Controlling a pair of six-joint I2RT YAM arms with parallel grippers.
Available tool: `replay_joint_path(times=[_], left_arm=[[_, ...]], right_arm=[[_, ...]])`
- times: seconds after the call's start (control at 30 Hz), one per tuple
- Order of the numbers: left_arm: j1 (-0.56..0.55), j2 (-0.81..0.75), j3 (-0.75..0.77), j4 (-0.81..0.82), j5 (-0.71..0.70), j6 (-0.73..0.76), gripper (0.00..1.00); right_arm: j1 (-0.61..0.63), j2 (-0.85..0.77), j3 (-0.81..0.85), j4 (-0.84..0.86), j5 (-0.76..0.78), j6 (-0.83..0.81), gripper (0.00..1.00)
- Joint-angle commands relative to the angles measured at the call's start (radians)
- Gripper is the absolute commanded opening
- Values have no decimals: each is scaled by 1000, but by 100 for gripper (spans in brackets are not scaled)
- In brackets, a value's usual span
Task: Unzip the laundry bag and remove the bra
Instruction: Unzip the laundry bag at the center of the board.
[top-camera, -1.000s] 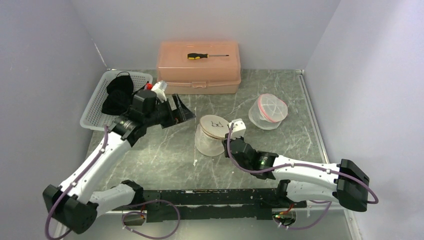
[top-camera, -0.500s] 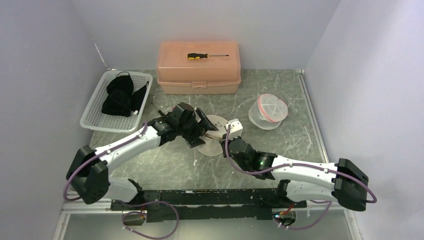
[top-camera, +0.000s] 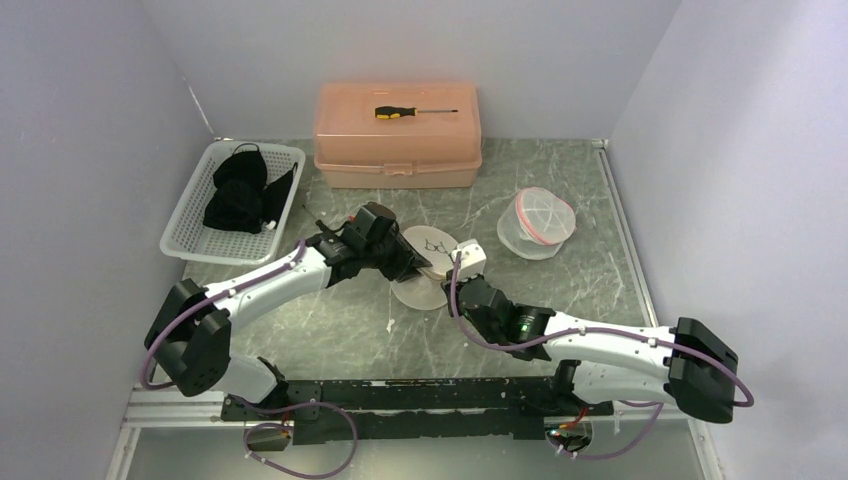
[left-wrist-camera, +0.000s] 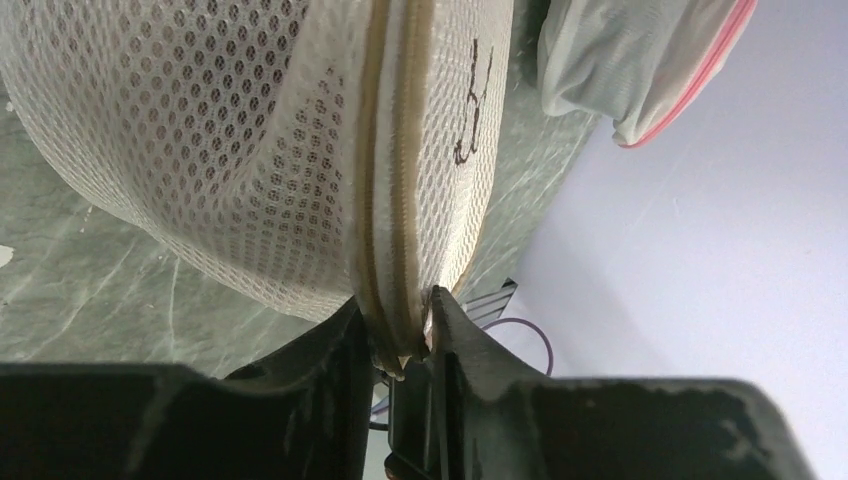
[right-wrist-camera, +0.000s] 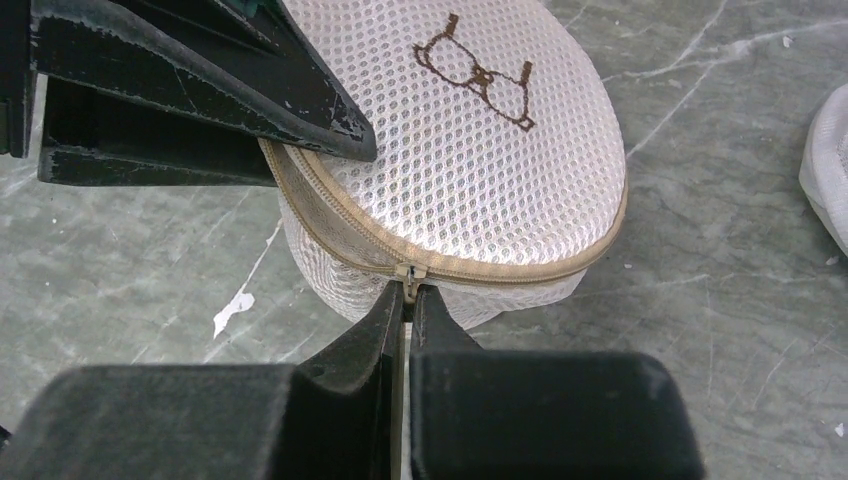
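Note:
The laundry bag (top-camera: 432, 268) is a round white mesh pouch with a beige zipper (left-wrist-camera: 392, 190) and a brown bra drawing on its lid (right-wrist-camera: 470, 130). It lies tilted at the middle of the table. My left gripper (left-wrist-camera: 400, 325) is shut on the bag's zipper seam at its left rim; its black fingers (right-wrist-camera: 200, 70) show in the right wrist view. My right gripper (right-wrist-camera: 408, 300) is shut on the zipper pull (right-wrist-camera: 407, 274) at the bag's near side. The zipper looks partly open. The bra is hidden.
A white basket (top-camera: 185, 225) with black cloth (top-camera: 240, 190) sits at the back left. A pink box (top-camera: 398, 140) with a screwdriver (top-camera: 412, 112) on it stands at the back. A second mesh bag with red trim (top-camera: 537, 222) lies at the right.
My left arm swung from beside the basket over to the bag and its jaws closed on the zipper seam. The bag sits about where it was, still tilted. The right gripper has kept its hold.

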Motion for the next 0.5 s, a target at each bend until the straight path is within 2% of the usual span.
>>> replay_joint_path(times=[0.0,0.07,0.13,0.2,0.27,0.33,0.47], left_arm=[[-4,-15,2,24,-22,14,28],[-4,-19,0,22,-17,30,29],[-2,-22,-2,38,6,49,36],[-1,-31,-4,49,21,72,49],[1,-48,2,40,31,99,68],[1,-72,12,-8,29,124,79],[3,-143,0,-56,13,127,83]], right_arm=[[-1,-36,3,28,6,-27,0],[-1,-45,4,20,15,-35,0],[-2,-50,3,14,19,-39,0],[-2,-56,4,8,23,-37,0],[-2,-61,4,2,24,-36,0],[-2,-68,4,-5,28,-33,0],[-2,-73,4,-7,30,-34,0]])
